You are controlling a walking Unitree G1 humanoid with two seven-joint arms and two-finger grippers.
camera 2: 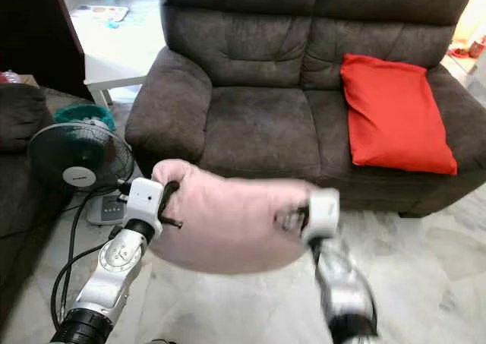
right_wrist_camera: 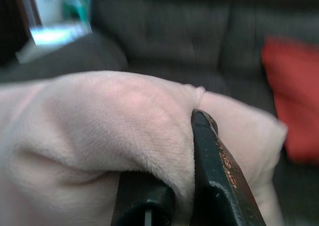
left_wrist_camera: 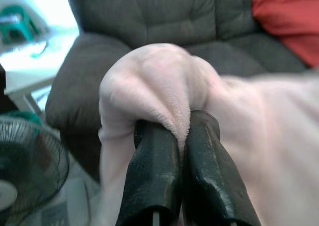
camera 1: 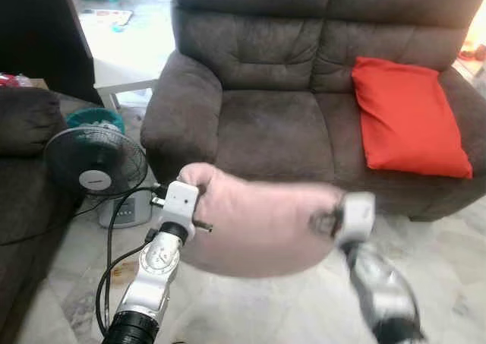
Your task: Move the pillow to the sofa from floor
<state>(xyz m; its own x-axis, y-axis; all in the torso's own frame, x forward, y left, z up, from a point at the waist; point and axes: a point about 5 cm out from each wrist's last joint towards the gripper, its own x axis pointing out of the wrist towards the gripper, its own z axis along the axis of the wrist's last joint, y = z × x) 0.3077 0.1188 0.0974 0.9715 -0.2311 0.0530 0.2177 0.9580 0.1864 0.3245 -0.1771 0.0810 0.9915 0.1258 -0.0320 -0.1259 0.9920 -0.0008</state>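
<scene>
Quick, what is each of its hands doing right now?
Left hand: closed, pinching one end of the pink pillow.
Right hand: closed, pinching the pillow's other end.

Daylight glares from eleven o'clock over the pale floor [camera 1: 121, 48], the right arm [camera 1: 380, 283] is motion-blurred, and both wrist-view backgrounds are soft.

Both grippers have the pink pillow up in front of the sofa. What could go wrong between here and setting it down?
1. Each gripper pinches only a fold of cover: the left gripper and right gripper hold the pink pillow at opposite ends, so the soft fabric may slip free.
2. The fan and its cable lie by the left arm; stepping forward might snag them.
3. The red cushion occupies the sofa's right seat; aim for the bare left one.
</scene>
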